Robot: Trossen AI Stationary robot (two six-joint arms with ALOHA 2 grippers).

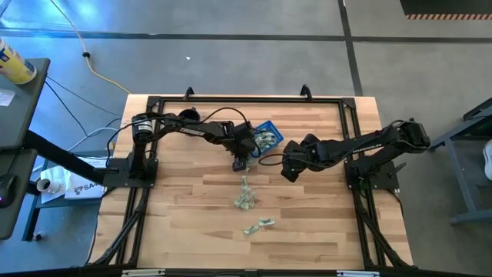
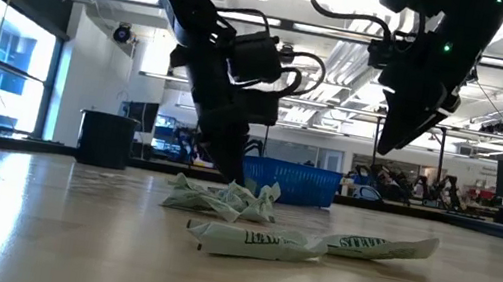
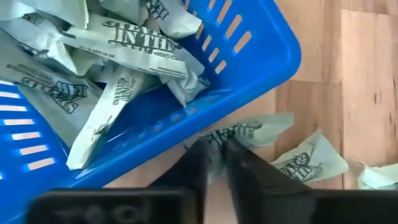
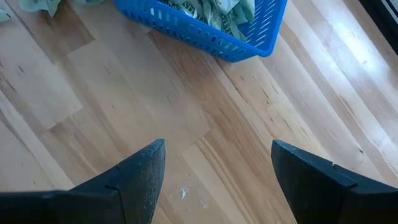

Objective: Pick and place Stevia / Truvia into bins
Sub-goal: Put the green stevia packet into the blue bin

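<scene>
Packets [image 3: 106,74] fill the blue basket [image 3: 261,68] at the worktop's [image 1: 192,231] far centre. More packets lie loose in front of it: a small heap [image 1: 244,198] mid-worktop and a pair [image 1: 259,225] nearer the front edge. Left tool [image 3: 216,163] is low beside the basket, fingers narrowed onto one packet [image 3: 245,132] lying against the basket's outer wall. Right tool [image 4: 214,180] hangs beside the basket above bare wood, fingers wide, holding nothing.
</scene>
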